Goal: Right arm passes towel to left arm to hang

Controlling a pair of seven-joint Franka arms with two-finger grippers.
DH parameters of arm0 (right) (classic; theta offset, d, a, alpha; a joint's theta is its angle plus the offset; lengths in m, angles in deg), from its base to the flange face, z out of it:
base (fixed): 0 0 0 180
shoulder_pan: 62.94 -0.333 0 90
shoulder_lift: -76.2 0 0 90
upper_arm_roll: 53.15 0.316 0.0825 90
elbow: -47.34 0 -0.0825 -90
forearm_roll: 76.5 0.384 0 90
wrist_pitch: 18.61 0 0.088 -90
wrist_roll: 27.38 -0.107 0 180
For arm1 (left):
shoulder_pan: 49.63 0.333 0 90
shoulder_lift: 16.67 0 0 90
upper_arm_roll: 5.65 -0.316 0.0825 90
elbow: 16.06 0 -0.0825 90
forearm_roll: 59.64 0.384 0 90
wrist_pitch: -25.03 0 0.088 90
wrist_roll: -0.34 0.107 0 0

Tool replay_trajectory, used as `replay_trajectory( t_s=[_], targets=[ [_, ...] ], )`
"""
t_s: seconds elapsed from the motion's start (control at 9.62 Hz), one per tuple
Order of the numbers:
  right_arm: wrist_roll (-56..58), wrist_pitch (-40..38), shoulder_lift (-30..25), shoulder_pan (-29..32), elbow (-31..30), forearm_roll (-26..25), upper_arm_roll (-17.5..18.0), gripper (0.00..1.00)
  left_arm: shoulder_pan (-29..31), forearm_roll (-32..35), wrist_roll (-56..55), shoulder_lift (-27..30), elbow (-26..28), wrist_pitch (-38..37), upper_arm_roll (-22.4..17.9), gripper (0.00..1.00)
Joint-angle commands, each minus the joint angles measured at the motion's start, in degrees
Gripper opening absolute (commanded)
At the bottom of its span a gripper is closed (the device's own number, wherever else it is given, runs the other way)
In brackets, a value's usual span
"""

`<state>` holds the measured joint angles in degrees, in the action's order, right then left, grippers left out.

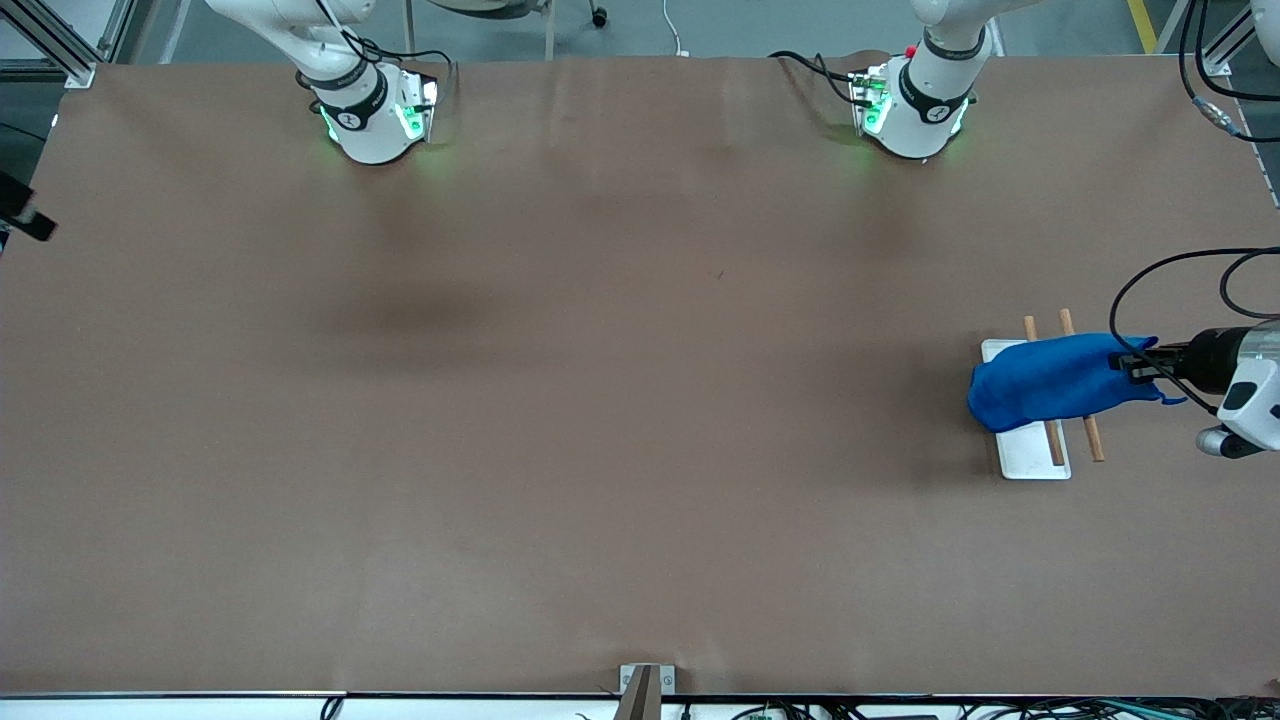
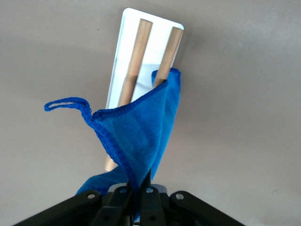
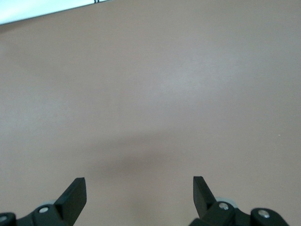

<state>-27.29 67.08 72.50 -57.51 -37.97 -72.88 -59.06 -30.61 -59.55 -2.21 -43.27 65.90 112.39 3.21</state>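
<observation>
The blue towel (image 1: 1050,380) lies draped across the two wooden rods (image 1: 1092,440) of a rack with a white base plate (image 1: 1035,455), at the left arm's end of the table. My left gripper (image 1: 1128,366) is shut on one end of the towel, beside the rack. In the left wrist view the towel (image 2: 136,136) rises from the shut left gripper (image 2: 137,187) toward the rods (image 2: 141,47), with a small hem loop (image 2: 66,103) hanging out. My right gripper (image 3: 138,182) is open and empty over bare table. The right arm's base (image 1: 370,110) shows in the front view.
The left arm's base (image 1: 915,100) with a red knob stands at the table's back. A black object (image 1: 25,218) juts in at the right arm's end. A metal bracket (image 1: 645,685) sits at the table's front edge. The brown table (image 1: 600,400) is bare elsewhere.
</observation>
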Motion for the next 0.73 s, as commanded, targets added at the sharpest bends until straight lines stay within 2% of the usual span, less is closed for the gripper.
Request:
replay_trajectory(
  t_s=[0.0, 0.42, 0.62],
  targets=[
    [-0.4, -3.6, 2.8, 1.2, 3.0, -1.2, 0.1, 1.0, 1.3, 3.1, 4.2, -1.8, 1.3, 2.7, 0.3, 0.01],
    [-2.3, -6.5, 3.9, -0.1, 3.9, -2.8, 0.6, 1.0, 3.6, 7.1, 11.9, -4.3, 1.2, 7.5, 0.2, 0.02],
    [-2.3, -6.4, 3.8, -1.0, 3.4, -6.1, 0.9, 1.0, 5.0, 7.1, 15.2, -5.6, 1.1, 9.1, 0.2, 0.02]
  ],
)
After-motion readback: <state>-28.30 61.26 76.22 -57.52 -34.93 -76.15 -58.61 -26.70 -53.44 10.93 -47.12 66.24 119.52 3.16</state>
